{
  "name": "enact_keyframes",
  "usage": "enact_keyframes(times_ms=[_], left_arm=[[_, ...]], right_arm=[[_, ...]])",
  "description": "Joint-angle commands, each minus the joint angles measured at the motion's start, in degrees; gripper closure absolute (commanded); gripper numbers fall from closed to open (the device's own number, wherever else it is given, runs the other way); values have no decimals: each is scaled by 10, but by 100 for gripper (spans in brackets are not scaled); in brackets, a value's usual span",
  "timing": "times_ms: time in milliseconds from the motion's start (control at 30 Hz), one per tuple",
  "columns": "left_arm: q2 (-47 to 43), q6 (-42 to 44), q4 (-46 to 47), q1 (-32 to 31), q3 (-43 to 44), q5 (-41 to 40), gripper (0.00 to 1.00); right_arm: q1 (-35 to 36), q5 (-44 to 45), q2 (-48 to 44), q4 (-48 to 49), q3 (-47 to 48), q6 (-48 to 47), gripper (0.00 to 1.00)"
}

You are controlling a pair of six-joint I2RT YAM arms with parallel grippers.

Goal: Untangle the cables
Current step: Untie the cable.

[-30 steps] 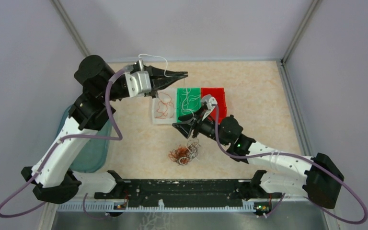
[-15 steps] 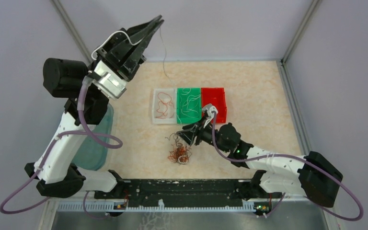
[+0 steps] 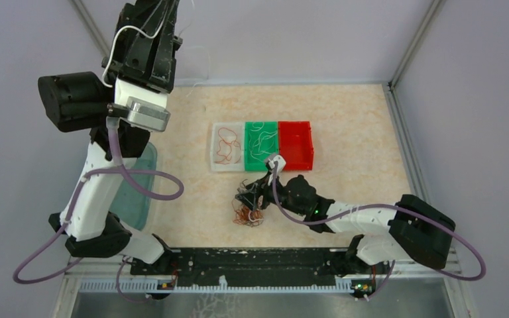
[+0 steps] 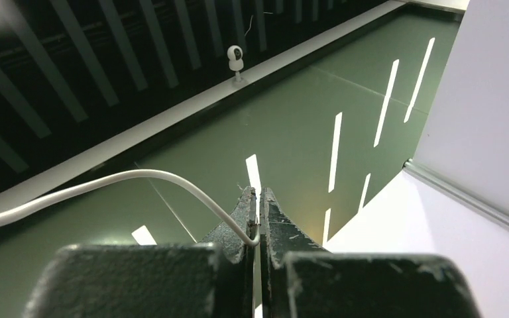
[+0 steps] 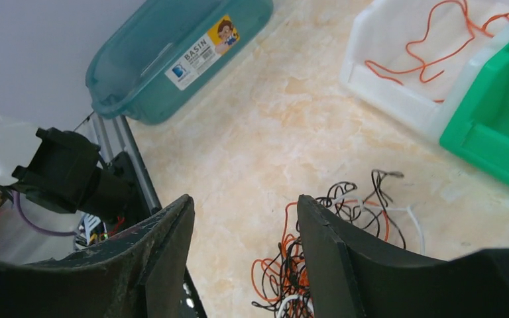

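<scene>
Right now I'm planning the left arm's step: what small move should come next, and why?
Probably swing the left gripper down toward the green bin. It is shut on a white cable and raised high above the table, and that bin holds white cables.

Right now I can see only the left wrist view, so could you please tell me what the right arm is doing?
Observer: The right arm holds its jaws open, low over the tangled pile of cables on the table.
Operator: Is anything sorted yet?
Observer: An orange cable lies in the white bin; white cables lie in the green bin.
Operator: And where am I?
Observer: The left arm is raised high at the far left, the white cable it grips well away from the bins.
</scene>
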Motion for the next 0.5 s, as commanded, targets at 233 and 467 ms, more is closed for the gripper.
enact_keyframes(times_ms=[233, 467], left_arm=[[-89, 8, -27, -4, -196, -9, 100], [-131, -19, -29, -4, -350, -40, 100]], right_arm=[[15, 92, -83, -56, 42, -32, 35], [11, 183, -179, -158, 26, -36, 32]])
